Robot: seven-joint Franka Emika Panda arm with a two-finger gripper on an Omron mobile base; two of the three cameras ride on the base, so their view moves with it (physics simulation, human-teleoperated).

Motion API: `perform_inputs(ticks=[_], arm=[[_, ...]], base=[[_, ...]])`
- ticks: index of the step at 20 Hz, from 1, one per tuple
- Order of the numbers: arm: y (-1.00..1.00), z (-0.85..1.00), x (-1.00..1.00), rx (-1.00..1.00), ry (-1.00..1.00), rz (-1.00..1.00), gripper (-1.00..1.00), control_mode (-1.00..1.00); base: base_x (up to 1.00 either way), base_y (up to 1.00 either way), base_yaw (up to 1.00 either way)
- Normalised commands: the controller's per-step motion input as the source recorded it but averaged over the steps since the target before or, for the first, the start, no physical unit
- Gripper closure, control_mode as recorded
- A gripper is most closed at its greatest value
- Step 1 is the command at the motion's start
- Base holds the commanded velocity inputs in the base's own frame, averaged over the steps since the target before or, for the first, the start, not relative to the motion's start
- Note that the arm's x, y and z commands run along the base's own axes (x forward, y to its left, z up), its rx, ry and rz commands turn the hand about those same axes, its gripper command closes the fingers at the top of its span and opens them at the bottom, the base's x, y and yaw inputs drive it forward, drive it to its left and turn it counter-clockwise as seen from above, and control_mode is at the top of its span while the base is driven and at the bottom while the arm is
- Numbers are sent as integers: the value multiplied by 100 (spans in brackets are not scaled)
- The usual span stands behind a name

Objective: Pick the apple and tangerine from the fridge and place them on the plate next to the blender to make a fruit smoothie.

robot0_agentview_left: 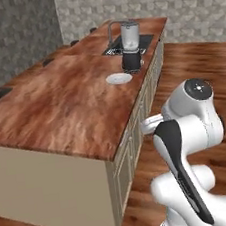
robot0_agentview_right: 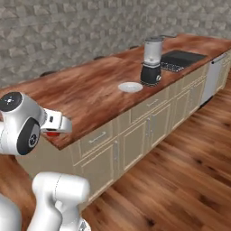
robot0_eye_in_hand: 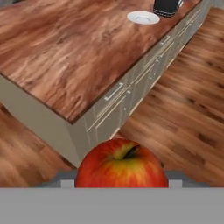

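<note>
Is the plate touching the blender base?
Touching. In the right base view no strip of bare counter separates the plate from the blender.

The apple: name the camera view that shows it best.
The hand view: the apple sits large at the bottom, with its red-yellow skin and stem dimple plain, held in the end effector. The right base view gives a small red sliver under the white hand. In the left base view I cannot make it out.
</note>
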Motion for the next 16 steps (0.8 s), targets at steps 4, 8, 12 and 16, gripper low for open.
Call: perform_inputs(ticks=[4,8,12,16], arm=[[0,0,0,0,0,0,100,100],[0,0,0,0,0,0,100,100],[0,0,0,0,0,0,100,100],[0,0,0,0,0,0,100,100]], base=[[100,-72,-32],[100,-53,-15],[100,-45,-1],[100,-55,0]])
